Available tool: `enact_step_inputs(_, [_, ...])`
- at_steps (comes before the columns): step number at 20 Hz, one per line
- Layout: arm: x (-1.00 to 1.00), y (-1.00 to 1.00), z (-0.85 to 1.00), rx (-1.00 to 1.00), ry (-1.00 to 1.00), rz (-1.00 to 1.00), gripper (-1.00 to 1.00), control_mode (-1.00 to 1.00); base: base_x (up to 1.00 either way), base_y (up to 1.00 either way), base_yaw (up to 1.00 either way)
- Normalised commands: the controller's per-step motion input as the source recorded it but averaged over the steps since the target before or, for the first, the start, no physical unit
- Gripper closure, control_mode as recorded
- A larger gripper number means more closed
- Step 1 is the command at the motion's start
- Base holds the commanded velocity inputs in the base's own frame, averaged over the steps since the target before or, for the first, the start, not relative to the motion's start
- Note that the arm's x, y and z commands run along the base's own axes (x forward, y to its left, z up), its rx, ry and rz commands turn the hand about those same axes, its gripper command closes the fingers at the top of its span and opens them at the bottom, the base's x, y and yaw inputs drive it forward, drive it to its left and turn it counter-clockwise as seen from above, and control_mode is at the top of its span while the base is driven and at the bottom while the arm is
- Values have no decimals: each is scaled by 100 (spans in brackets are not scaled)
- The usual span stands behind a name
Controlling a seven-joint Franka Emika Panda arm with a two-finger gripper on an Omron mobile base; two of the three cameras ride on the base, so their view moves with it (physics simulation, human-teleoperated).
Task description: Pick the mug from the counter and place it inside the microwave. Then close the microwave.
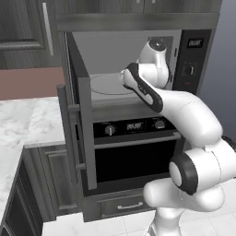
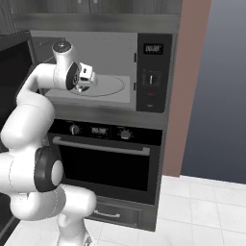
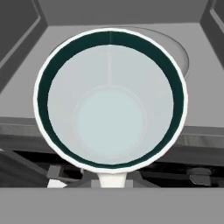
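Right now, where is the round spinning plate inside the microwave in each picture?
Left base view: the turntable lies mid-picture, just left of the white arm.
Right base view: the turntable sits upper middle, right of the arm's end.
Hand view: a sliver of the turntable shows upper right, behind the mug.
Shared landmark: the microwave's grey back wall, just above it each time.

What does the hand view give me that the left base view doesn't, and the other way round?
Hand view alone: the mug seen straight into its mouth, teal inside the rim, hanging at the front edge of the microwave's cavity. Left base view alone: the open microwave door swung left, the marble counter and the oven below. Both: the microwave interior with its round turntable.
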Motion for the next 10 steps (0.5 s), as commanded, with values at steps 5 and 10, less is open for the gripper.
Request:
enact_step_inputs(5, [23,12,-11,0,0,0,100,-100,0,0,0])
enact_step_inputs(10, [18,14,-21,0,2,0,100,-100,0,0,0])
